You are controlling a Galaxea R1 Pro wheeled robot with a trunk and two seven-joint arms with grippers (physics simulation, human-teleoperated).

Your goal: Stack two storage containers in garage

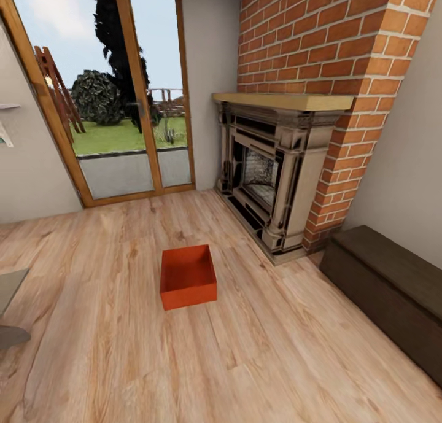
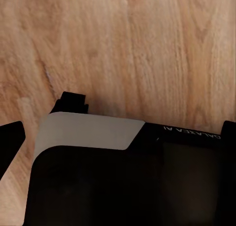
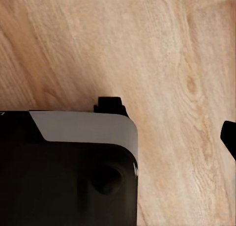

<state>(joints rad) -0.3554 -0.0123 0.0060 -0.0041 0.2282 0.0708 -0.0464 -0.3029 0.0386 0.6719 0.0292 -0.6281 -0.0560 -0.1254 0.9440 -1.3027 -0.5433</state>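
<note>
**A:** Where is the container from here?

**B:** Dead ahead, about twelve o'clock in the head view, a hair toward eleven. It sits alone on the light wood-plank floor, in open floor between the glass doors at eleven and the fireplace at one. The dark low cabinet runs along the wall at three.

**A:** How is it lying?

**B:** Flat on its bottom, open top up. It looks close to square from this angle, so I can't name a long axis with confidence — the near wall faces us almost squarely, turned very slightly.

**A:** Anything inside?

**B:** Nothing that I can see; the orange-red bottom is bare. I can see one bin here, not two.

**A:** Which arm is nearer?

**B:** My judgement is neither by much, since it's nearly on the centre line — perhaps the left by a shade. Both wrist cameras look down at bare planks past dark parts of the robot's body, so the bin is well apart from either one.

**A:** And the fingers?

**B:** Black fingertips poke in at the edges of both wrist views, one at each side in the left view and only one, at the right edge, in the right view, which suggests wide-spread jaws. Still, too little shows, so I cannot tell for sure. Nothing is held between them.

**A:** So the next move?

**B:** Probably rolling forward until the bin lies within reach.
</note>
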